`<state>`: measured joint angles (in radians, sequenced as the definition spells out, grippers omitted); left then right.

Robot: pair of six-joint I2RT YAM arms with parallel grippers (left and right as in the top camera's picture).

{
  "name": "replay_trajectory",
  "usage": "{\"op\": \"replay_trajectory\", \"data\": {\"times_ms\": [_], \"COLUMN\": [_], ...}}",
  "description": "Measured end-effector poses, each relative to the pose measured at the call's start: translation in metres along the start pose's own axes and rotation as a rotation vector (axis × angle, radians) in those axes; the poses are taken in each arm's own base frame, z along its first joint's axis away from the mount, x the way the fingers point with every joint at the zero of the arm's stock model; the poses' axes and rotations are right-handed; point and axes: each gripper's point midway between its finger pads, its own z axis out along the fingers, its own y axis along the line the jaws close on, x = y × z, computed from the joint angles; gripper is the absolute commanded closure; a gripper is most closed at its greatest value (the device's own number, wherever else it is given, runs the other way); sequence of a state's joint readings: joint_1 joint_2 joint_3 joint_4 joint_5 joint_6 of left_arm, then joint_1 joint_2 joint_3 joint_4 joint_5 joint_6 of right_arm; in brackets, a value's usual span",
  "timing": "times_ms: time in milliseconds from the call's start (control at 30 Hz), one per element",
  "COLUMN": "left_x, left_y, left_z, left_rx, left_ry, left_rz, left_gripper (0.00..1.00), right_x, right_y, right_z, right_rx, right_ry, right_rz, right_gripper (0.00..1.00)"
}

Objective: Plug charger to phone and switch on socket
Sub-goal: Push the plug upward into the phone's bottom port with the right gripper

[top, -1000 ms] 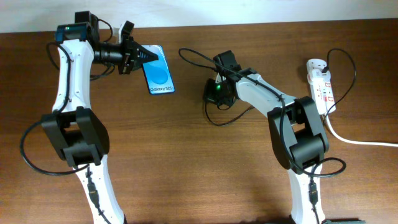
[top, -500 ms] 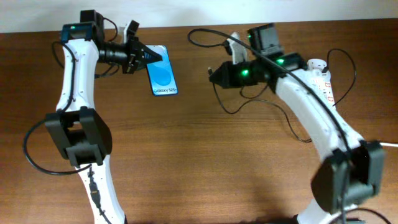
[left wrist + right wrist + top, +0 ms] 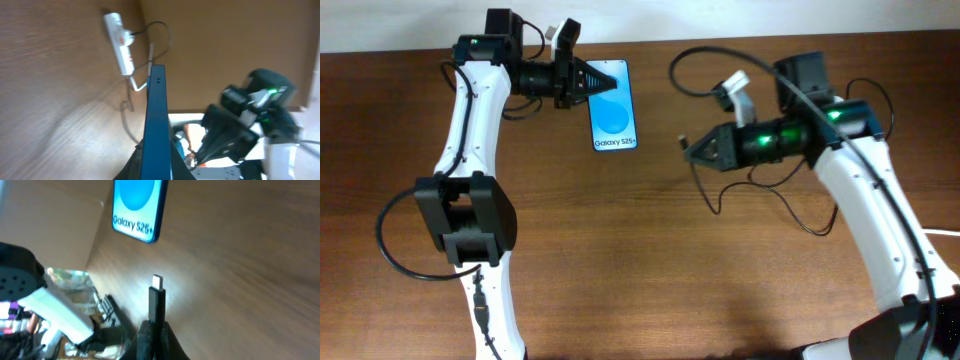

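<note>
My left gripper (image 3: 603, 82) is shut on the top end of the phone (image 3: 616, 118), whose blue screen faces up in the overhead view. In the left wrist view the phone (image 3: 156, 115) stands edge-on between the jaws (image 3: 156, 152). My right gripper (image 3: 695, 150) is shut on the small plug (image 3: 683, 141) of the charger, right of the phone's lower end and apart from it. In the right wrist view the plug (image 3: 157, 296) sticks out of the jaws (image 3: 154, 327) and points toward the phone (image 3: 137, 207). The socket (image 3: 120, 42) shows only in the left wrist view; my right arm hides it overhead.
The charger's black cable (image 3: 672, 72) loops above and below my right arm. The socket's thick white cord (image 3: 945, 232) runs off the right edge. My right arm (image 3: 250, 120) shows in the left wrist view beyond the phone.
My left gripper has carried the phone to the right. My right gripper has taken the charger plug to the right and up, and it now points left at the phone.
</note>
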<state>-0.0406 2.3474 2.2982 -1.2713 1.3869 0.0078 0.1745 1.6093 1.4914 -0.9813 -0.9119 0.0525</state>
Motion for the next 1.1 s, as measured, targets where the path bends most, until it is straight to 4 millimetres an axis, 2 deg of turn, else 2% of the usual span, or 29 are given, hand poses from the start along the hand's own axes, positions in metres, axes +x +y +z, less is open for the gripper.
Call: {"op": "replay_trajectory", "data": {"times_ms": [100,167,267,400,567,667,767,867,1000,1100], "left_x": [0.0,0.0,-0.001,-0.004,-0.011,-0.014,-0.015,-0.015,-0.017,-0.017], "left_y": [-0.011,-0.018,-0.02,-0.019,-0.014,-0.011,-0.01,-0.01,-0.01,-0.009], "left_z": [0.0,-0.001,-0.003,-0.012,-0.034,-0.045,-0.048,-0.048,-0.048,-0.051], "left_rx": [0.066,0.102,0.119,0.123,0.117,0.113,0.111,0.112,0.111,0.11], "left_ry": [-0.001,-0.001,-0.004,-0.021,-0.063,-0.086,-0.092,-0.091,-0.093,-0.099], "left_rz": [0.003,0.001,-0.007,-0.05,-0.109,-0.117,-0.12,-0.121,-0.101,-0.102], "left_gripper": [1.0,1.0,1.0,1.0,1.0,1.0,1.0,1.0,1.0,1.0], "right_x": [0.004,0.005,0.001,-0.006,-0.017,-0.02,-0.018,-0.012,-0.01,-0.007], "right_y": [0.017,0.031,0.051,0.064,0.065,0.076,0.09,0.095,0.095,0.085], "right_z": [0.035,0.047,0.06,0.07,0.077,0.083,0.094,0.108,0.11,0.119], "right_rx": [-0.065,-0.096,-0.128,-0.135,-0.092,-0.104,-0.133,-0.142,-0.143,-0.15], "right_ry": [0.012,0.02,0.01,-0.016,-0.064,-0.081,-0.074,-0.045,-0.043,-0.058], "right_rz": [-0.043,-0.057,-0.07,-0.058,0.03,0.056,0.064,0.078,0.081,0.069], "right_gripper": [0.96,0.96,0.96,0.96,0.96,0.96,0.96,0.96,0.96,0.96]}}
